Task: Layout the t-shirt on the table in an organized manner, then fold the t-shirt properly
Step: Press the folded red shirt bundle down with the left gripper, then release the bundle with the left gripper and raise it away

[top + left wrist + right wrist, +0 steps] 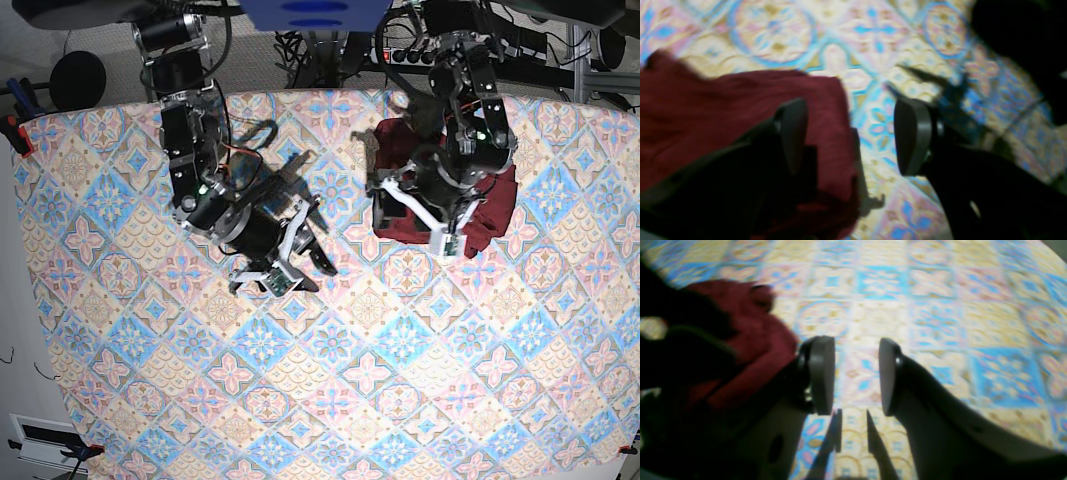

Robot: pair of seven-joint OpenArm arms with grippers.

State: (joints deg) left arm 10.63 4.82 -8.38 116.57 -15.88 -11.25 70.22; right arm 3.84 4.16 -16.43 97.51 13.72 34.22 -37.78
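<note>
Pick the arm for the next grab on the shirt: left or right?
Left, probably. Its pincer hangs open right over the t-shirt's edge. The right pincer is open over bare table, well off the cloth.

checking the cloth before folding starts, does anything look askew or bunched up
Yes: the dark maroon fabric t-shirt sits bunched in a lump at the far edge of the pastel diamond-tile table, under the left gripper, not spread flat. No sleeve is laid out.
</note>
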